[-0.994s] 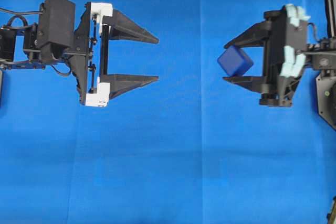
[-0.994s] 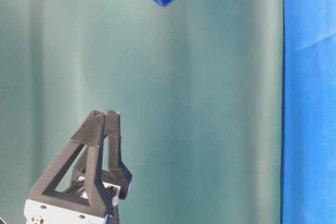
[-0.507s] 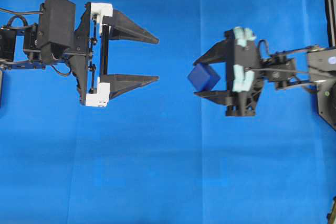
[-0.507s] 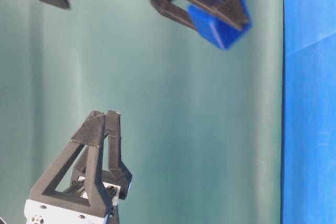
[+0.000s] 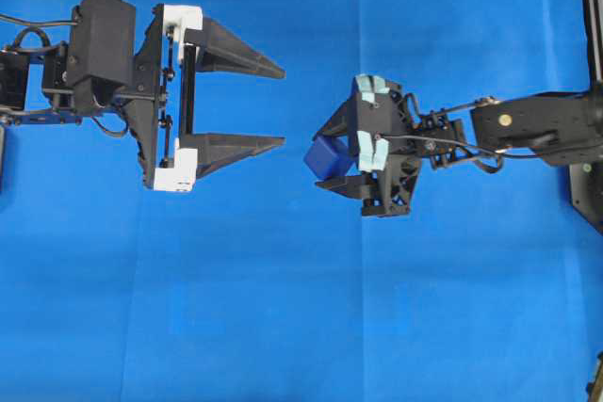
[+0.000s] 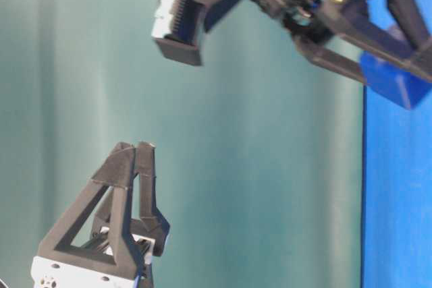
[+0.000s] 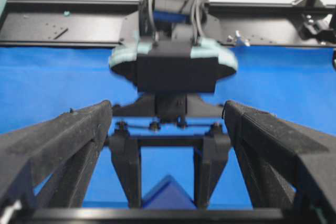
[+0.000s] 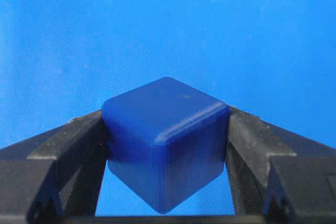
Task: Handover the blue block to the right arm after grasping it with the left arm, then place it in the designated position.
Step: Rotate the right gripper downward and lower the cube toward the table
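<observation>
Overhead view: the right tool point(image 5: 325, 157) clamps the glossy, round-edged blue block point(image 5: 327, 154) between pointed black fingers. The left tool point(image 5: 273, 105), white-bracketed, gapes wide, holding nothing.

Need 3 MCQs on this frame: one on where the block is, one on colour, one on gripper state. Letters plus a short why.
1. Where is the blue block?
A. lying on the cloth
B. between the right gripper's fingers
C. between the left gripper's fingers

2. What colour are the bracket pieces on the left gripper?
A. white
B. mint
C. red

3. How does the left gripper stand?
A. shut on the block
B. shut on nothing
C. open, nothing between its fingers

Answers:
1 B: the right wrist view shows the cube pinched between both fingers of the right gripper.
2 A: the overhead view shows white pieces at both finger roots; the mint parts sit on the right gripper.
3 C: the overhead view shows its fingers wide apart with only blue cloth between them.
</observation>
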You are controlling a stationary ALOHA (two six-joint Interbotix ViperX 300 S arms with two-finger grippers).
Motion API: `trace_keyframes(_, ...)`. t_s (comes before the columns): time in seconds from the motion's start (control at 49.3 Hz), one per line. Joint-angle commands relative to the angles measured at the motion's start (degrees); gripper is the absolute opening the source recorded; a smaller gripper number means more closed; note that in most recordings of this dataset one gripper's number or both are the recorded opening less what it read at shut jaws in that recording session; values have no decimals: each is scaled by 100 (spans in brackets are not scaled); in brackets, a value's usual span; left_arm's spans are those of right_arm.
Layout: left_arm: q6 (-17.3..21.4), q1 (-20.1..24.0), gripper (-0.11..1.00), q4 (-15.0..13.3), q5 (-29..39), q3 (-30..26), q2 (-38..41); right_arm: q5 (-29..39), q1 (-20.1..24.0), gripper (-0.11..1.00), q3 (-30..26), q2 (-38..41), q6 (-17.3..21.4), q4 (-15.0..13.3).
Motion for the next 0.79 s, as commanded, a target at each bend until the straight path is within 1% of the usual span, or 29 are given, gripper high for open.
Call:
trace_keyframes(0.0,-9,-9,91,9,-18,-114,-79,-281,18,53,-123,88,0,18)
trace_keyframes(0.406,-9,-9,91,9,-18,-141,-62,-791,0,53,-264,826,0,79)
trace_keyframes(0.77,-18,-35,91,0,-26,-141,-62,-870,-26,53,-246,940,0,97)
